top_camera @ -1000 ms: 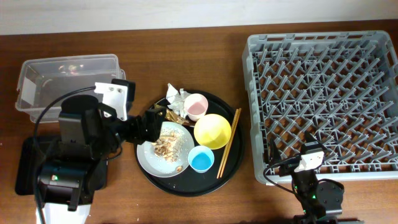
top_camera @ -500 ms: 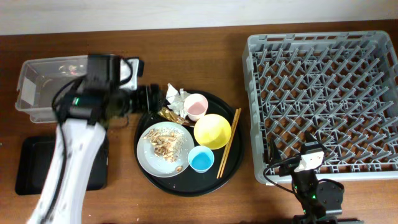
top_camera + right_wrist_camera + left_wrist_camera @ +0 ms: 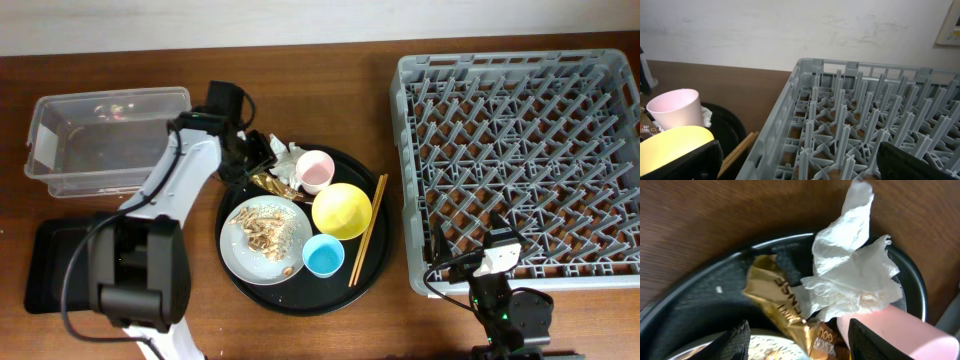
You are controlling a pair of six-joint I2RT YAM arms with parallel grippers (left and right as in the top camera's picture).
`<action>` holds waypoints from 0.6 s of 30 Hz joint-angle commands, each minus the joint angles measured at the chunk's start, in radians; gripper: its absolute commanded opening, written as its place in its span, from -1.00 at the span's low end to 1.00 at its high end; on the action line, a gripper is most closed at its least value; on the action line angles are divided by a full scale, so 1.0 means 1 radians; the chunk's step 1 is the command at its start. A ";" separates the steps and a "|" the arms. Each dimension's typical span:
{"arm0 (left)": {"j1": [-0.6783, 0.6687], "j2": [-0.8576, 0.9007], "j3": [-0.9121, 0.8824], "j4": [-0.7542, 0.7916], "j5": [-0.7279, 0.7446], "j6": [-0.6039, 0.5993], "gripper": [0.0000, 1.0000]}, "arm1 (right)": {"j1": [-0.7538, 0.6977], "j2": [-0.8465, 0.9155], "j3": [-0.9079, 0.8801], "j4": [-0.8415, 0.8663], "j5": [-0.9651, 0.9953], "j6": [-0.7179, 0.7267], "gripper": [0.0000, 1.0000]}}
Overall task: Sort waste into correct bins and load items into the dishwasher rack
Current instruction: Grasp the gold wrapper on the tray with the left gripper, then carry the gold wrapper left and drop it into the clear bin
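The crumpled white tissue (image 3: 287, 157) and gold-brown wrapper (image 3: 268, 183) lie at the far left rim of the round black tray (image 3: 300, 300). My left gripper (image 3: 256, 160) is closing right at them. In the left wrist view its fingers (image 3: 800, 347) straddle the wrapper (image 3: 772, 292), with the tissue (image 3: 852, 272) just ahead and the pink cup (image 3: 890, 330) at the right finger. The grey-white plate (image 3: 290, 255) holds beige food scraps (image 3: 265, 230). The pink cup (image 3: 315, 172), yellow bowl (image 3: 343, 210), light-blue cup (image 3: 323, 257) and chopsticks (image 3: 368, 230) are on the tray. My right gripper (image 3: 497, 250) is open and empty at the near edge of the dishwasher rack (image 3: 520, 150).
The clear tub (image 3: 105, 140) stands at the far left, with the shallow black tray (image 3: 45, 265) in front of it, partly under the left arm's base. The right wrist view shows the rack's pegs (image 3: 865, 115), the pink cup (image 3: 675, 107), yellow bowl (image 3: 670, 145) and chopsticks (image 3: 740, 147).
My left arm has stretched out toward the far side of the table. Its gripper has come down to the tissue and wrapper. The right arm has not moved.
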 commanded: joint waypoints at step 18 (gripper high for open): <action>-0.058 0.099 0.008 0.021 -0.132 -0.086 -0.34 | 0.006 -0.006 -0.009 0.000 0.005 0.000 0.97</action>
